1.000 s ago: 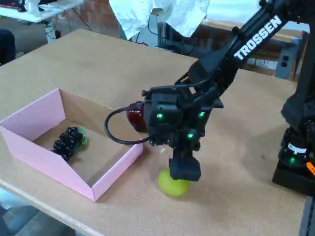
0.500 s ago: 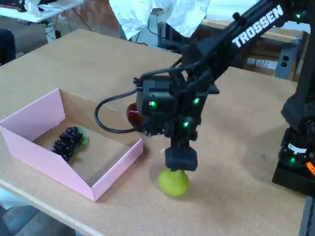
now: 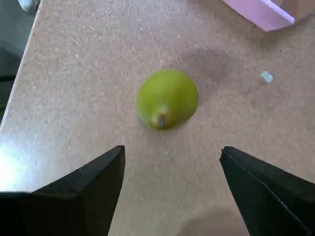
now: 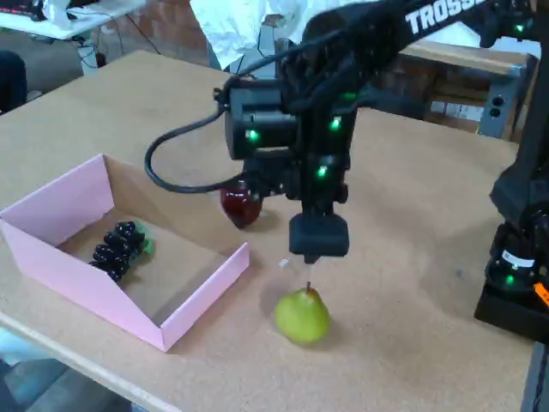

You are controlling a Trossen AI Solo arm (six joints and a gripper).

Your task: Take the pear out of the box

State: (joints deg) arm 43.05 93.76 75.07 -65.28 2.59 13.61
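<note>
The yellow-green pear (image 4: pixel 302 315) stands upright on the brown table, outside the pink box (image 4: pixel 206 296) and just right of its near corner. In the wrist view the pear (image 3: pixel 167 99) lies well beyond the two black fingertips (image 3: pixel 106 169), free of them, stem toward the camera. My gripper (image 4: pixel 318 251) hangs open above the pear with a clear gap between them. My gripper (image 3: pixel 172 162) holds nothing. A corner of the box (image 3: pixel 261 12) shows at the top right of the wrist view.
A dark grape bunch (image 4: pixel 116 247) lies inside the box. A dark red apple (image 4: pixel 241 204) sits behind the box's far wall, partly hidden by the arm. The table's near edge (image 4: pixel 214 399) runs across the lower left. A black robot base (image 4: pixel 515 275) stands at the right.
The gripper has risen straight up from the pear, leaving it standing on the table. The arm has lifted.
</note>
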